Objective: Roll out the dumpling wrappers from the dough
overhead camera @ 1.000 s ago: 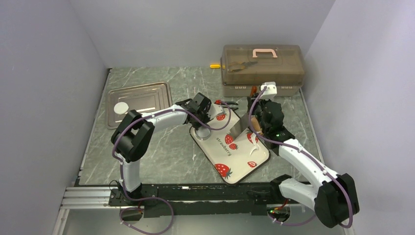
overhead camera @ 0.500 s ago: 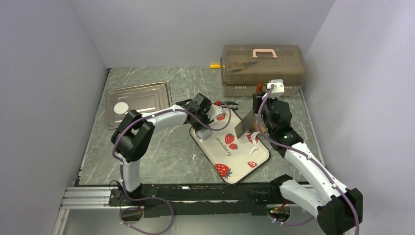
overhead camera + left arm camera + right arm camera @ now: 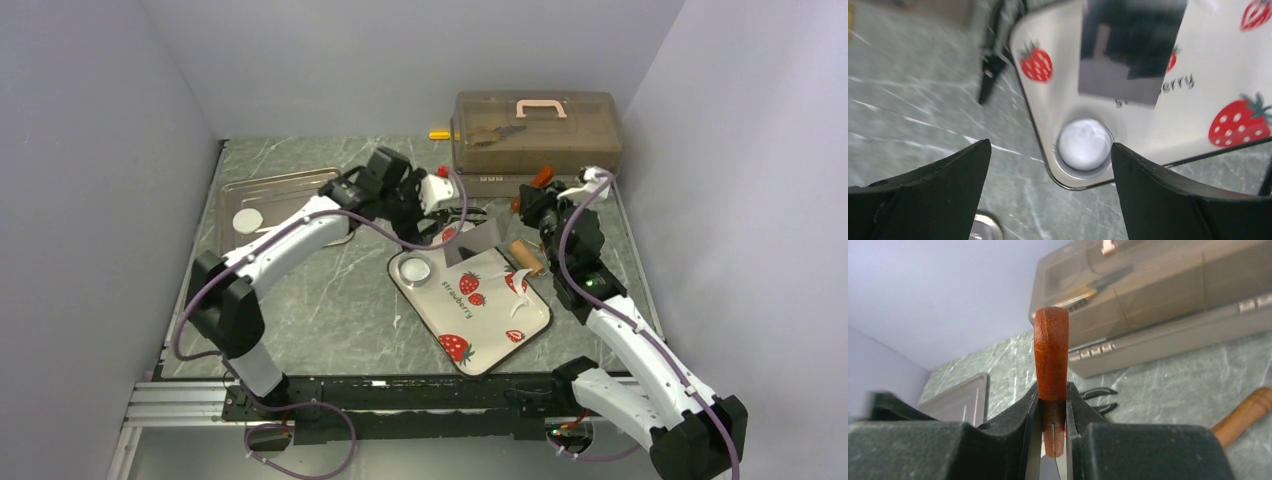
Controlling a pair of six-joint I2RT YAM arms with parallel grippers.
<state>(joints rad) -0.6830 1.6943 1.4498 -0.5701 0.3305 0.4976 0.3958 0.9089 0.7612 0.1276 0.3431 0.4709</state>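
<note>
The left claw (image 3: 1050, 147) stands wide and holds nothing. It hangs above the far left corner of the strawberry plate (image 3: 480, 330), not touching it. Seen from its wrist camera, the dough (image 3: 1083, 145) lies between the two fingers, lower down. It is a small white flattened patch inside a clear round ring (image 3: 415, 268), on the left corner of the plate.

The right claw (image 3: 1053, 390) is narrow and clamps the red-brown wooden handle of a scraper (image 3: 480, 240). The handle points up between the fingers, and the flat metal blade hangs tilted over the far part of the plate.

A brown wooden roller (image 3: 527, 256) lies at the right edge of the plate, just beside the right arm. One of the dumpling wrappers (image 3: 247, 220), a white round disc, rests on the metal tray (image 3: 290, 195) at the far left of the worktop (image 3: 330, 300). A brown translucent box (image 3: 535, 140) with a pink handle stands at the far right.
</note>
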